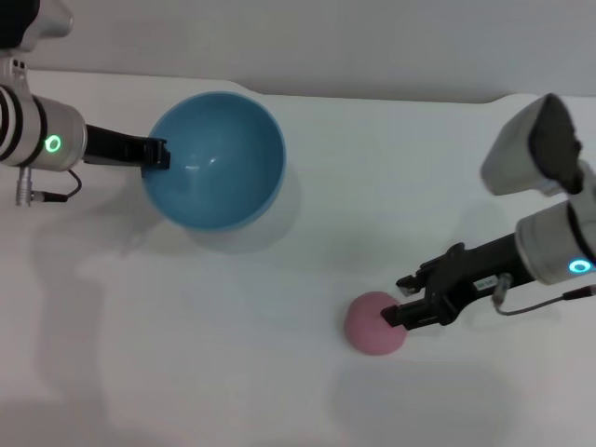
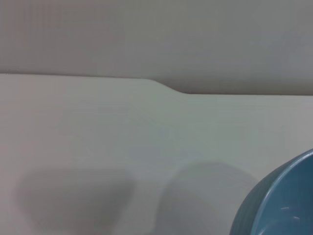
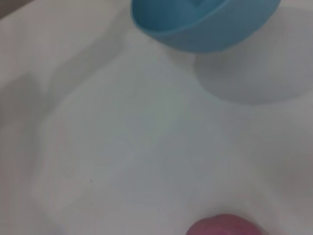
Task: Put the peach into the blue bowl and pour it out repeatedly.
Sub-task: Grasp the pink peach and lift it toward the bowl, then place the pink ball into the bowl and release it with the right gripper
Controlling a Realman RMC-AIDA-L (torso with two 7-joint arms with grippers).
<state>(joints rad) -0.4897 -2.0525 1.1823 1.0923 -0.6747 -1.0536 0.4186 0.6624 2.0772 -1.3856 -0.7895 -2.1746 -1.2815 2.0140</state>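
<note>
The blue bowl (image 1: 219, 158) is empty and hangs tilted above the table at the far left, its inside facing up and forward. My left gripper (image 1: 160, 154) is shut on its left rim. The bowl also shows in the left wrist view (image 2: 281, 205) and the right wrist view (image 3: 205, 22). The pink peach (image 1: 372, 324) lies on the white table (image 1: 233, 354) at the near right. My right gripper (image 1: 399, 298) is open at the peach's right side, with its lower finger touching or overlapping the fruit. The peach's top shows in the right wrist view (image 3: 225, 226).
The table's far edge (image 1: 391, 96) runs along the back, with a step at the right. The bowl's shadow (image 1: 251, 233) falls on the table just below it. Nothing else stands on the table.
</note>
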